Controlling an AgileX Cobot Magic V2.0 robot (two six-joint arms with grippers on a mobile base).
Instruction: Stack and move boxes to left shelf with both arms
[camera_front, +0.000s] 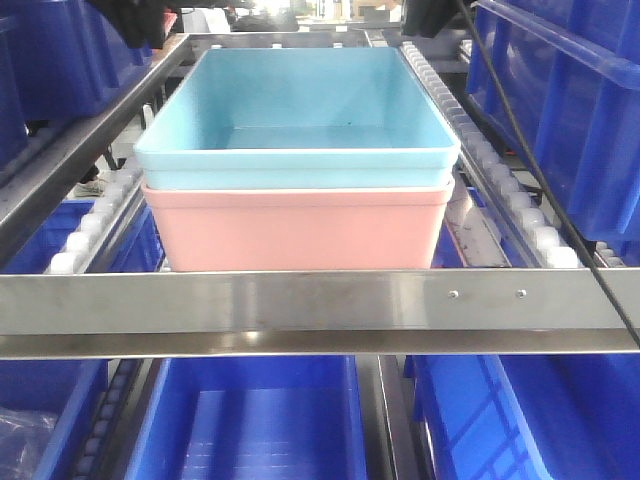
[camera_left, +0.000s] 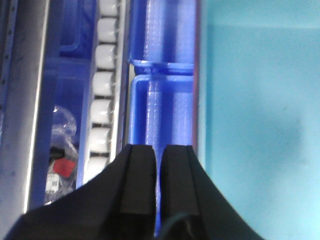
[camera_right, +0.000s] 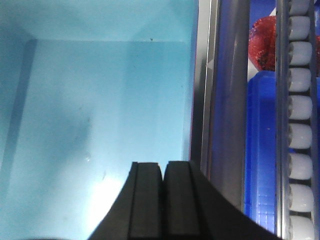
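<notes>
so the light blue tub sits nested inside the salmon pink tub, rims nearly touching, and the pair rests in the steel-framed roller lane, just behind its flat steel front rail. only the front-facing view shows the stack whole, with the pink one underneath; white rollers run along both sides of it, and dark blue bins fill the level below and the sides. neither gripper shows clearly in that view.

the left wrist view looks down past the left gripper, its two black fingers drawn almost together with nothing between them, over the gap beside the blue tub's outer edge, a row of rollers and a blue bin further left. the right wrist view shows the right gripper, fingers likewise nearly closed and empty, hanging over the inside floor of the blue tub near its right wall, with rollers and something red beyond
</notes>
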